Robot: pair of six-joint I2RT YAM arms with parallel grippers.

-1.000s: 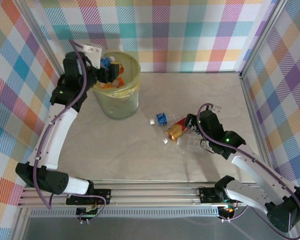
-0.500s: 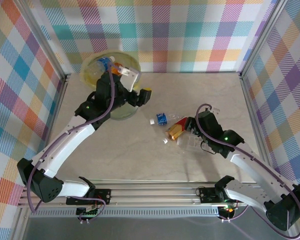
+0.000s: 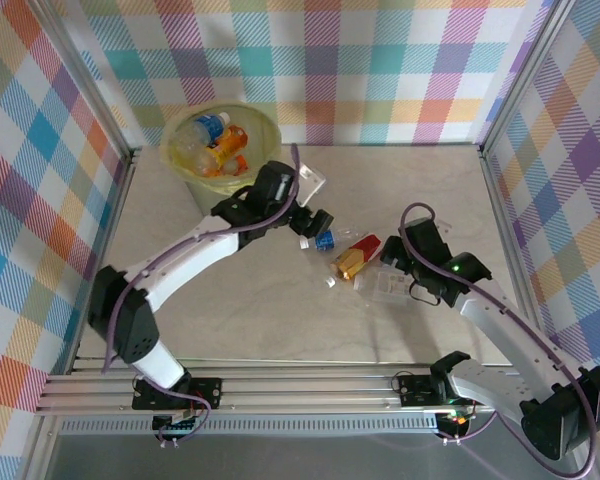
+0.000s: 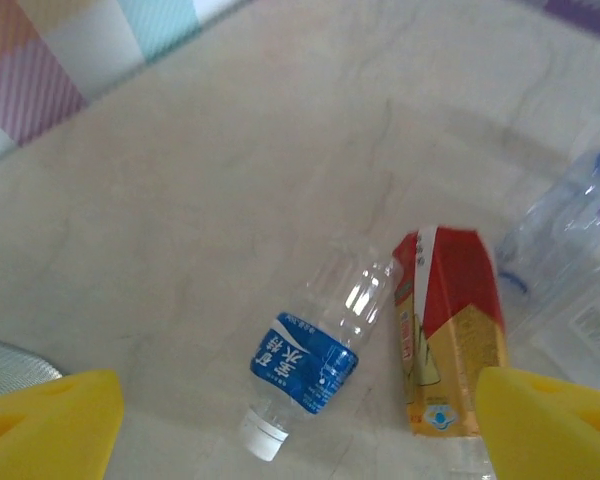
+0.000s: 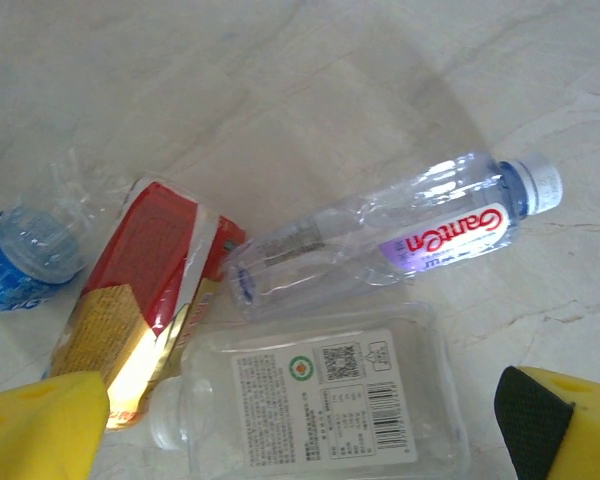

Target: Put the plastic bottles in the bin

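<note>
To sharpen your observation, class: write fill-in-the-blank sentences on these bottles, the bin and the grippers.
The bottle beneath the left gripper has a ___ label.
The bin is lined with a ___ bag.
The Ganten bottle has a ___ cap.
The right gripper stands ___.
Missing: blue; yellow; white; open.

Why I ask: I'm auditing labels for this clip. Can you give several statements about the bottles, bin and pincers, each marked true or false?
1. The bin holds several bottles. True.
2. The left pincer is shut on the blue-labelled bottle. False: it is open above that bottle, which lies on the table.
3. The red-and-gold carton stands upright. False: it lies flat beside the blue-labelled bottle.
4. The right pincer is open. True.
5. The purple-labelled bottle has its cap on. True.
</note>
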